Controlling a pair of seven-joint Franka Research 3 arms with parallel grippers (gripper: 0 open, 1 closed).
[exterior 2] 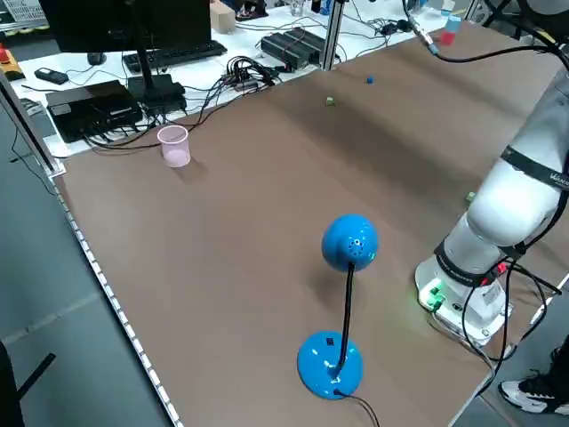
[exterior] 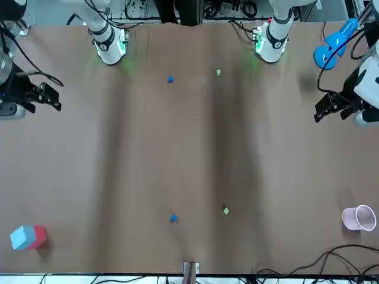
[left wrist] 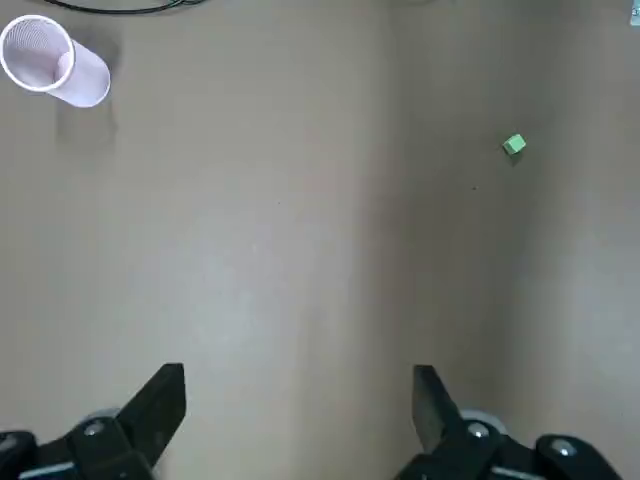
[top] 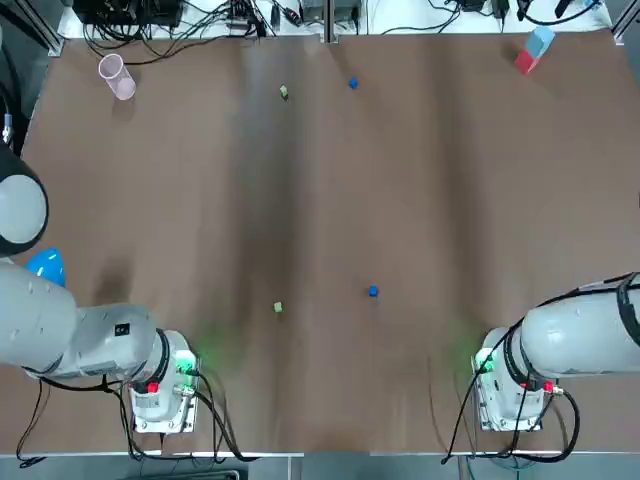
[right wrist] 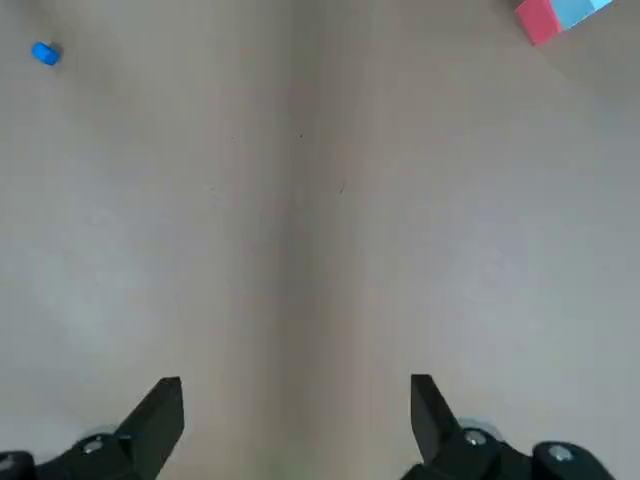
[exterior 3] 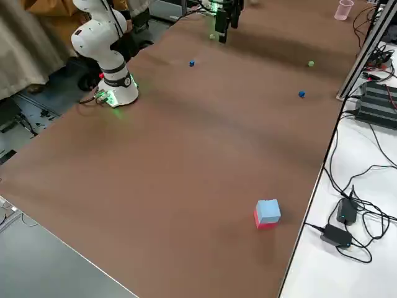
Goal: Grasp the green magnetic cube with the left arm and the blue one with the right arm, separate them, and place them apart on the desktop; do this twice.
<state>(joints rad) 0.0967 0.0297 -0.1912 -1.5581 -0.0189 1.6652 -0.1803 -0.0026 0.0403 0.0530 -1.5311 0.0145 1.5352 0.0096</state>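
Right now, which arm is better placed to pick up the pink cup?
Left. The pink cup stands at the table's far left, in view ahead of the open left gripper. The right gripper hangs at the table's opposite side.

Table (top: 320,200) middle open. Low clutter: far green cube (top: 284,92), far blue cube (top: 352,83), near green cube (top: 277,308), near blue cube (top: 372,291). Cup (top: 116,76) far-left corner, block (top: 533,49) far-right; lamp (top: 45,267) (tall) left edge.

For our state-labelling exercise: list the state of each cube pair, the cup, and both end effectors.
Near green cube, lying apart from near blue cube
Far green cube, lying apart from far blue cube
Pink cup, upright, empty
Left end effector, open, empty
Right end effector, open, empty
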